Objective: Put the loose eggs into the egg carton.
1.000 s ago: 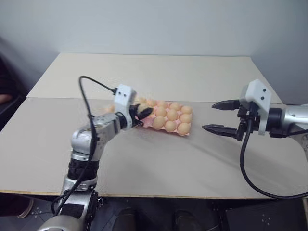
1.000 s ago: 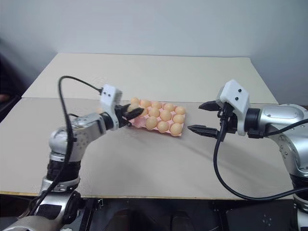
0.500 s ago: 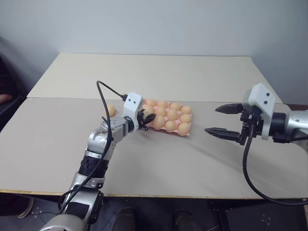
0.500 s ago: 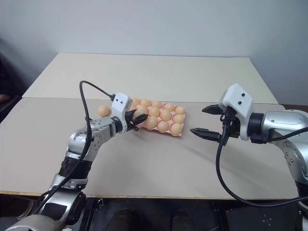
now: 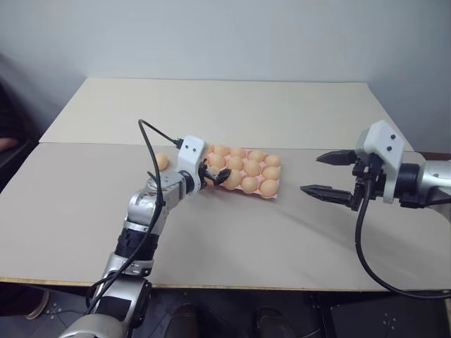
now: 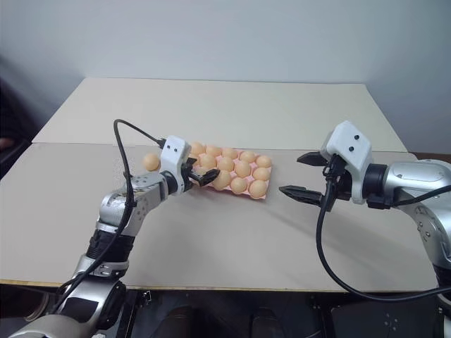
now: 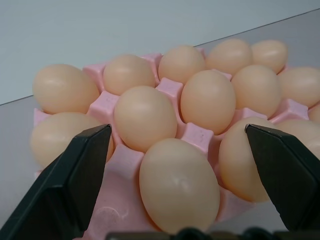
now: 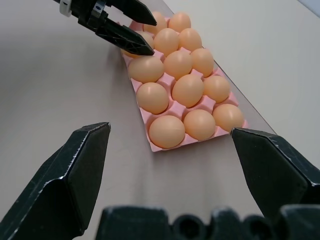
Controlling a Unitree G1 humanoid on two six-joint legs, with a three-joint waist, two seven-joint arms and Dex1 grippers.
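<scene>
Left end effector open at near corner of egg carton, seemingly empty; right end effector open, well apart; loose egg on desk.

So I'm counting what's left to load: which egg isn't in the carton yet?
The lone egg lying on the bare table, left of the pink egg carton and beyond the left arm. Every other egg sits in a cup.

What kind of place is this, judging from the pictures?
Probably a lab or test room, not a kitchen: a plain beige table against a bare grey wall, holding just a pink egg carton and one loose egg.
</scene>
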